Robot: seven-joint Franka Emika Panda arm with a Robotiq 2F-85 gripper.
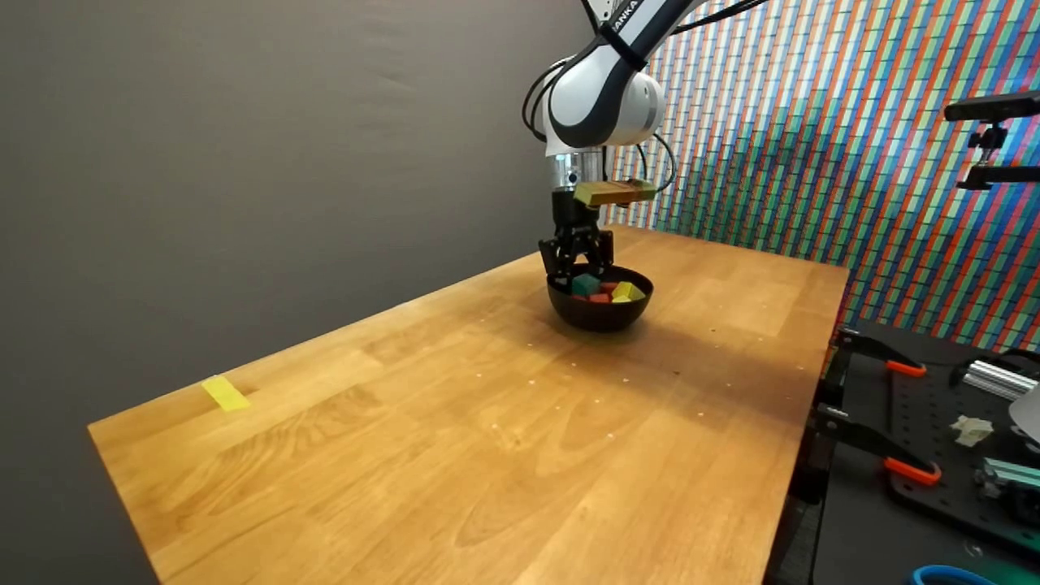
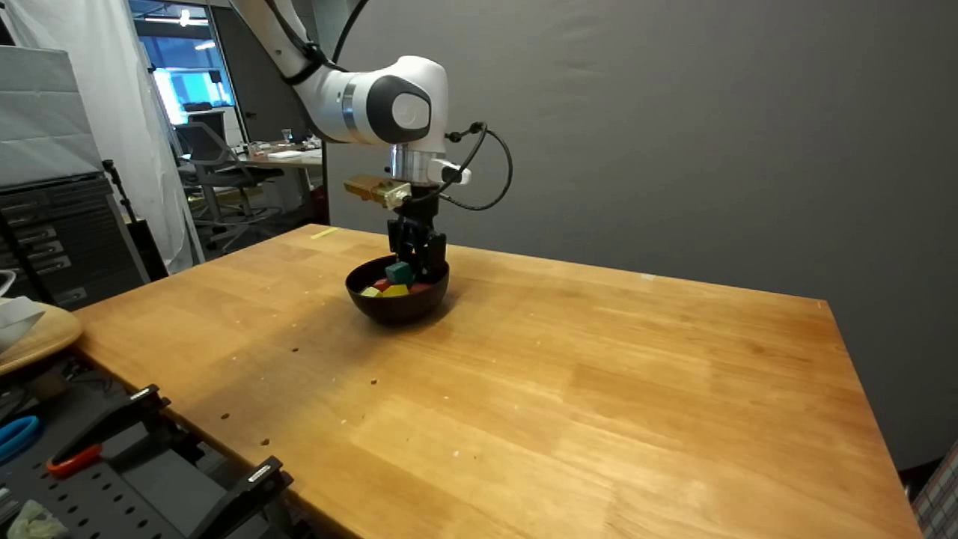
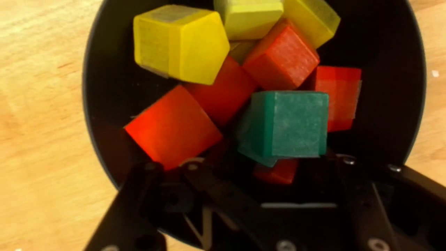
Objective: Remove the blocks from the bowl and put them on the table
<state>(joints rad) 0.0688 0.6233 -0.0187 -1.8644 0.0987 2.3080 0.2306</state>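
A black bowl (image 1: 600, 318) (image 2: 397, 308) stands on the wooden table (image 1: 487, 455) with several blocks inside. Highest on the heap is a green block (image 3: 299, 124) (image 1: 585, 284) (image 2: 399, 272). Red blocks (image 3: 174, 129) lie around and under it, and yellow blocks (image 3: 200, 48) rest along the far side in the wrist view. My gripper (image 1: 580, 265) (image 2: 419, 262) points straight down into the bowl. In the wrist view its dark finger links stand apart on either side of the green block. The fingertips vanish in the bowl's shadow, so contact with the block is unclear.
A flat yellow tape strip (image 1: 226, 393) is stuck near the table's edge. Black clamps with orange tips (image 1: 881, 355) grip the side beside a dark perforated board (image 1: 926, 422). A grey wall (image 2: 673, 150) rises behind the table.
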